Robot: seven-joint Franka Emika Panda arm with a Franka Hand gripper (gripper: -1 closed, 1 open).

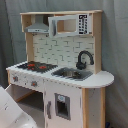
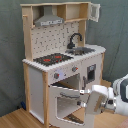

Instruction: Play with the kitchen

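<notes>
step: i'm working the kitchen (image 2: pixel 60 60) oven door (image 2: pixel 65 102), hanging open
gripper (image 2: pixel 86 95): at door's edge; can't tell its state
next: swinging it shut

White rounded arm (image 2: pixel 107 97) — chunky glossy links, dark joint seams, blocky wrist

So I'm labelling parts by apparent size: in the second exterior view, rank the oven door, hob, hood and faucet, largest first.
1. oven door, nearest the camera, which may enlarge it
2. hob
3. hood, close to the hob, so unsure
4. faucet
</notes>
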